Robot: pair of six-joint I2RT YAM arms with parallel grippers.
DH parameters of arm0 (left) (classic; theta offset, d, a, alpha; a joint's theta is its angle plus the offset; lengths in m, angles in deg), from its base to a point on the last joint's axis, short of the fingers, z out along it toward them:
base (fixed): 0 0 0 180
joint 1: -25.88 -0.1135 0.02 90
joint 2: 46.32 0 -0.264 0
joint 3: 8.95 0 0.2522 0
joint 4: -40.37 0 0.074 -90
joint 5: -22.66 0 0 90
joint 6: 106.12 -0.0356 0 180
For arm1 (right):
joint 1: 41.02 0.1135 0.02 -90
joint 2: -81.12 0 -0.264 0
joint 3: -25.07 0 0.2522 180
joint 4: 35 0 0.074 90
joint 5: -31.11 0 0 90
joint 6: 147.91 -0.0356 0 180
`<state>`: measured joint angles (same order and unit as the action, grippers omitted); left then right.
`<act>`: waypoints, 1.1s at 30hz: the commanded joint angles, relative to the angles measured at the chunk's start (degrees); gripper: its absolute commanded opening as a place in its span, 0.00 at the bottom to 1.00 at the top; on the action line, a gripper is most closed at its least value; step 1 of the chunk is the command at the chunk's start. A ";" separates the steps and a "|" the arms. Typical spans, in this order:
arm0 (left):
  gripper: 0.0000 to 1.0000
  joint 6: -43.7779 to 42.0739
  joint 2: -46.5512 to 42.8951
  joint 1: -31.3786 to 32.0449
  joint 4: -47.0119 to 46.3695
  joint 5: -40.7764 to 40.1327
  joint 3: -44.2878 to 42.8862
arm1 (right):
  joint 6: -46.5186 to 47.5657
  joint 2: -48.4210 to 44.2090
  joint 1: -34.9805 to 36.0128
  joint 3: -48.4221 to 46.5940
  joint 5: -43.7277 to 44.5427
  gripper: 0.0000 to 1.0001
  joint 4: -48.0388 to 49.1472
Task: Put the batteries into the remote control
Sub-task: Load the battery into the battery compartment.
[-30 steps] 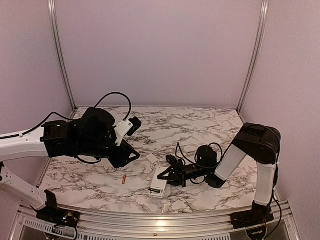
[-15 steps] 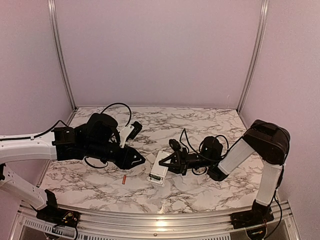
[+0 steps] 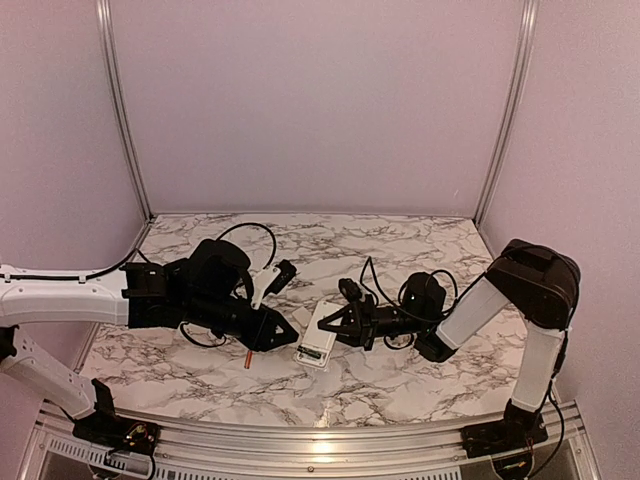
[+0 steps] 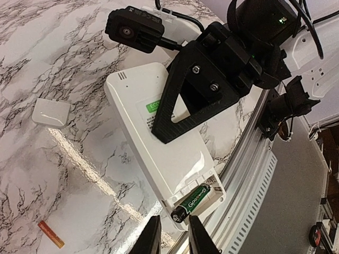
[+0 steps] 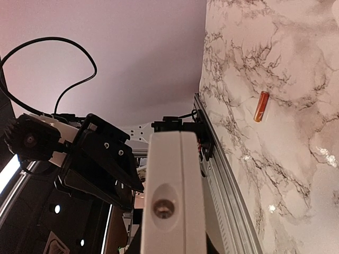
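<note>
Just at 12 o'clock of the narrowly parted, empty left gripper: dark battery crosswise in the remote control pinched by the right gripper; orange battery loose at 9 o'clock.

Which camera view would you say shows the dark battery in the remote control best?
The left wrist view: the dark battery lies in the open end of the remote control, label visible. The top view shows only a dark speck there; the right wrist view sees the remote edge-on, battery hidden.
</note>
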<state>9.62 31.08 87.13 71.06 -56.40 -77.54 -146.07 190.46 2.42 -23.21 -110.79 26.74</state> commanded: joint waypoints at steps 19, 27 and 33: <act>0.14 0.41 3.46 1.86 -1.76 0.99 -1.27 | -3.51 0.61 -0.38 0.51 0.60 0.00 11.22; 0.11 0.17 4.94 2.62 -2.27 1.52 -2.16 | -3.60 0.45 -0.38 0.60 0.51 0.00 11.40; 0.08 -0.03 5.92 2.89 -1.66 1.03 -2.97 | -3.52 0.30 -0.38 0.73 0.61 0.00 11.34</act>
<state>10.23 35.78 89.43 70.32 -55.42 -78.37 -149.41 190.65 2.40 -22.55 -110.83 26.72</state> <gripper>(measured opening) 0.090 0.142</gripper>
